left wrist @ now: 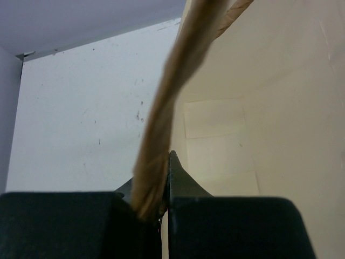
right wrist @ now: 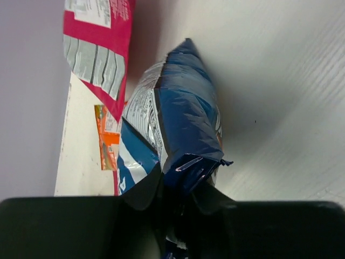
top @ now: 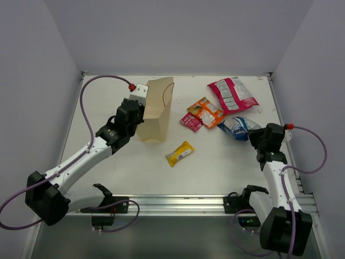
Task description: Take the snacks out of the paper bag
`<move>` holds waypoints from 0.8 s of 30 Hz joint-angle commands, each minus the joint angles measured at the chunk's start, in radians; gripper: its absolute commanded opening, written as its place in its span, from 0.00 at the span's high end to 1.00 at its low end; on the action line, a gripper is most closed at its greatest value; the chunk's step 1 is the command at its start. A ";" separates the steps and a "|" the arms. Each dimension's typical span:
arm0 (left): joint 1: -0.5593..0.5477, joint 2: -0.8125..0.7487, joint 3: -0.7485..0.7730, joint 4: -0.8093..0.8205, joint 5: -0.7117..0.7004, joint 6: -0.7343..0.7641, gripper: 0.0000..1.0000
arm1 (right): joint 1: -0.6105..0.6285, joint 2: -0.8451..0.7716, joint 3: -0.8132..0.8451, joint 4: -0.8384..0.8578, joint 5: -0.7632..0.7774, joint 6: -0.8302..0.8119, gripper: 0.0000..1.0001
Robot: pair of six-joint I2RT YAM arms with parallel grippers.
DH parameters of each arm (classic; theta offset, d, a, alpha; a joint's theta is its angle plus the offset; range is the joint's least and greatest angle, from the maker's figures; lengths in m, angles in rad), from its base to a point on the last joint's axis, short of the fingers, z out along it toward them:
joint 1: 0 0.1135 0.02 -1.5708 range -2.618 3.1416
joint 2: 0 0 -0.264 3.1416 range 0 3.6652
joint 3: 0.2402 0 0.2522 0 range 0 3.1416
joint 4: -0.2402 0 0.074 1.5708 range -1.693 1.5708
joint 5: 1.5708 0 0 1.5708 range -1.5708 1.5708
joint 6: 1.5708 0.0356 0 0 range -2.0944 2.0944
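Tan paper bag [top: 153, 110] upright, seemingly empty, five snacks [top: 204, 112] scattered to its right

Paper bag [top: 153, 110] standing left on table [top: 215, 167], 4 snacks [top: 205, 112] grouped to its right, bar wrapper [top: 179, 153] nearer front.

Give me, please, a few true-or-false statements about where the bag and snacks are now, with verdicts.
1. The left gripper is shut on the paper bag. True.
2. The yellow bar wrapper is inside the bag. False: it lies on the table, outside it.
3. The right gripper grips the blue-and-white bag. True.
4. The orange packet lies left of the paper bag. False: it lies to its right, beside the small magenta square packet.
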 commanded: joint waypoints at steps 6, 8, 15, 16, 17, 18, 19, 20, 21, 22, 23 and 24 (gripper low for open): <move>0.007 -0.011 0.063 -0.030 0.010 -0.036 0.97 | -0.001 -0.150 0.000 -0.172 -0.073 -0.065 0.37; 0.007 -0.011 0.075 -0.046 0.015 -0.043 0.91 | -0.001 -0.205 0.029 -0.232 -0.066 -0.113 0.32; 0.007 -0.002 0.180 -0.128 0.036 -0.062 0.59 | 0.001 -0.235 0.214 -0.291 -0.055 -0.238 0.22; 0.009 0.000 0.205 -0.150 0.038 -0.062 0.54 | 0.001 -0.230 0.269 -0.303 -0.053 -0.264 0.20; 0.009 0.001 0.219 -0.162 0.041 -0.068 0.46 | 0.001 -0.227 0.296 -0.312 -0.053 -0.287 0.17; 0.009 0.000 0.232 -0.173 0.044 -0.071 0.42 | 0.001 -0.224 0.325 -0.327 -0.053 -0.303 0.16; 0.007 0.000 0.255 -0.194 0.047 -0.074 0.38 | 0.001 -0.221 0.386 -0.340 -0.029 -0.339 0.13; 0.009 -0.005 0.265 -0.204 0.053 -0.080 0.28 | 0.002 -0.220 0.414 -0.350 -0.026 -0.367 0.08; 0.009 -0.008 0.275 -0.213 0.058 -0.083 0.24 | 0.001 -0.220 0.447 -0.361 -0.017 -0.384 0.07; 0.007 -0.011 0.295 -0.231 0.064 -0.088 0.20 | 0.001 -0.218 0.513 -0.372 -0.003 -0.424 0.07; 0.007 -0.019 0.305 -0.239 0.073 -0.095 0.13 | 0.001 -0.216 0.546 -0.395 0.007 -0.442 0.06; 0.007 -0.025 0.315 -0.244 0.078 -0.097 0.10 | 0.001 -0.213 0.610 -0.403 0.011 -0.471 0.04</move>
